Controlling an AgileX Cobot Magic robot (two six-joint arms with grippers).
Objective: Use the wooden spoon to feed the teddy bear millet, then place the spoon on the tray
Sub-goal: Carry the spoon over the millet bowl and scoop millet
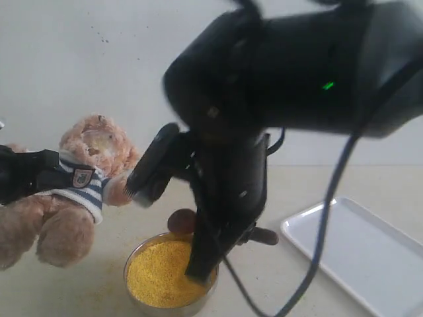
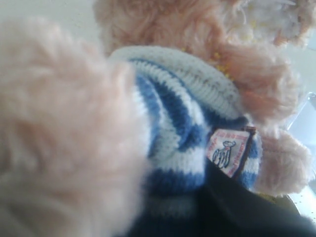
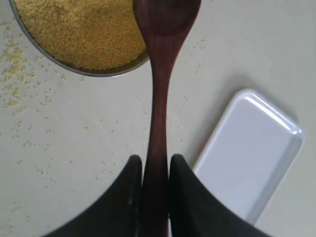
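- Right jaws: closed on the thin handle of the small dark reddish-brown wooden spoon (image 3: 159, 98). Its oval bowl reaches out ahead of the jaws, over the dish rim, and no grain shows on the visible part.
- Fine bright yellow millet (image 3: 79, 29): heaped in a round shallow metal bowl (image 3: 98, 73) ahead of the right jaws. Loose grains lie scattered on the pale worktop (image 3: 64, 148).
- Flat white rectangular tray (image 3: 247, 158): bare, just beside the right jaws.
- Left jaws: seemingly clamped on the torso of the fluffy light-brown teddy bear (image 1: 86, 178) in its striped shirt, with one dark finger pressed below the badge.
- Progress: yellow grains at the bear's muzzle and collar suggest feeding is under way or done. The spoon is not yet on the tray.
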